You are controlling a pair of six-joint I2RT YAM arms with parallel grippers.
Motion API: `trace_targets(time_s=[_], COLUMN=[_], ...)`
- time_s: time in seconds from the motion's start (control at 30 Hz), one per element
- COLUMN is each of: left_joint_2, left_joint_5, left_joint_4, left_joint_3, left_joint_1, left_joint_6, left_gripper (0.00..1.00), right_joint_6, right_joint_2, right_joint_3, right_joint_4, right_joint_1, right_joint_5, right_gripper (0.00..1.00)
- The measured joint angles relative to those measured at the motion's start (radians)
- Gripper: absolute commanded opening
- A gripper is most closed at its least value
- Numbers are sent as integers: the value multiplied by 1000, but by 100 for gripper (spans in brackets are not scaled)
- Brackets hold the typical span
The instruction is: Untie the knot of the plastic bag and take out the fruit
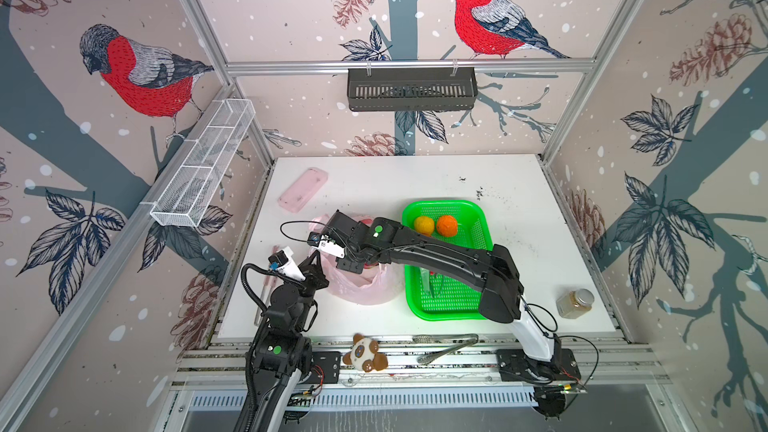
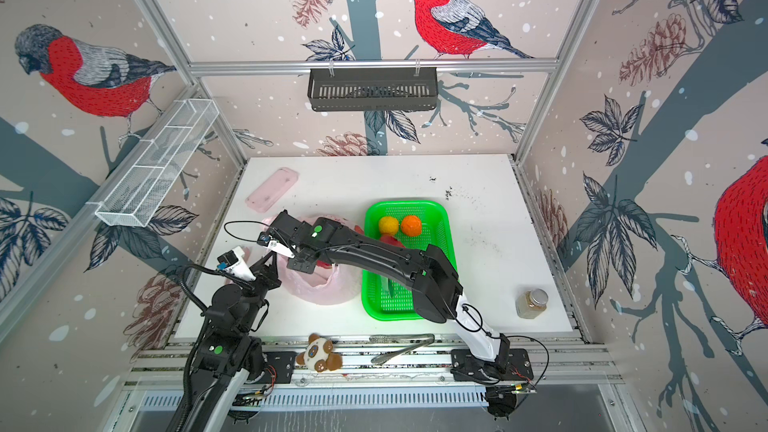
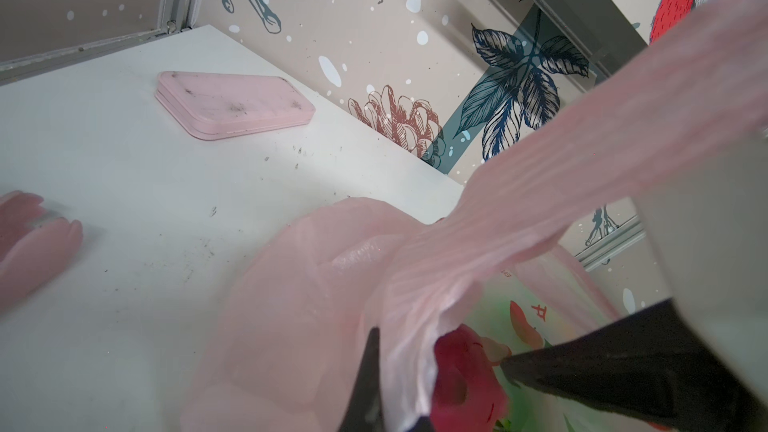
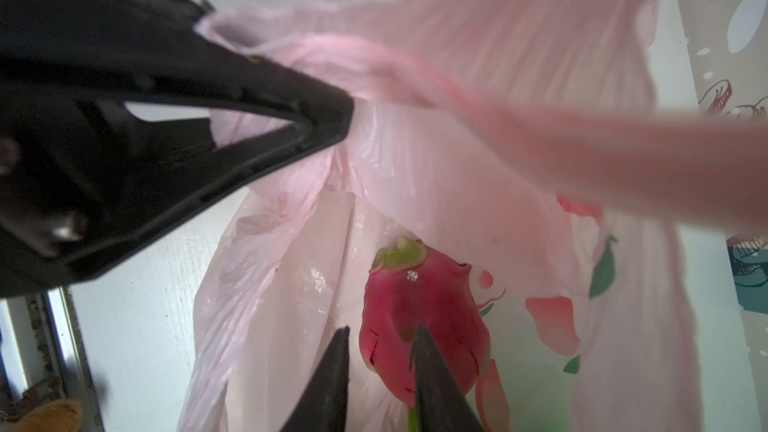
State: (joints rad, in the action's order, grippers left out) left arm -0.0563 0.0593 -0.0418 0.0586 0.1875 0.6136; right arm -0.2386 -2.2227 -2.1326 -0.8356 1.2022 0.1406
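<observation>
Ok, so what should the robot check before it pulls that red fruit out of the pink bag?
1. Mouth of the plastic bag open: ok, the dragon fruit shows inside.
2. Bag edge held by the left pincer: ok, it is shut on the film.
3. Is the right pincer at the fruit: ok, its jaws stand apart right at it.
4. Firm grip on the fruit: cannot tell.
5. Room in the green basket: ok, the yellow ball and orange ball sit at its far end.
</observation>
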Motion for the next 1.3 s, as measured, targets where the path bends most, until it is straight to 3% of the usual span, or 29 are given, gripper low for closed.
trace_targets(time_s=[0.27, 0.9, 1.3], left_joint_2=[0, -118, -162], left_joint_5=[0, -12, -31], left_joint_4=[-15, 56, 100], left_joint_3=[-6, -2, 2], left_joint_1=[0, 0, 0], left_joint_6=[8, 0, -11], left_gripper=[0, 0, 0], right_joint_6=[1, -23, -24], right_joint_2=[-19, -25, -31], right_joint_3=[29, 67, 112], right_joint_4=[1, 7, 13], right_joint_1=[-32, -83, -93], right_joint_5=[5, 25, -12], right_gripper=[40, 78, 85])
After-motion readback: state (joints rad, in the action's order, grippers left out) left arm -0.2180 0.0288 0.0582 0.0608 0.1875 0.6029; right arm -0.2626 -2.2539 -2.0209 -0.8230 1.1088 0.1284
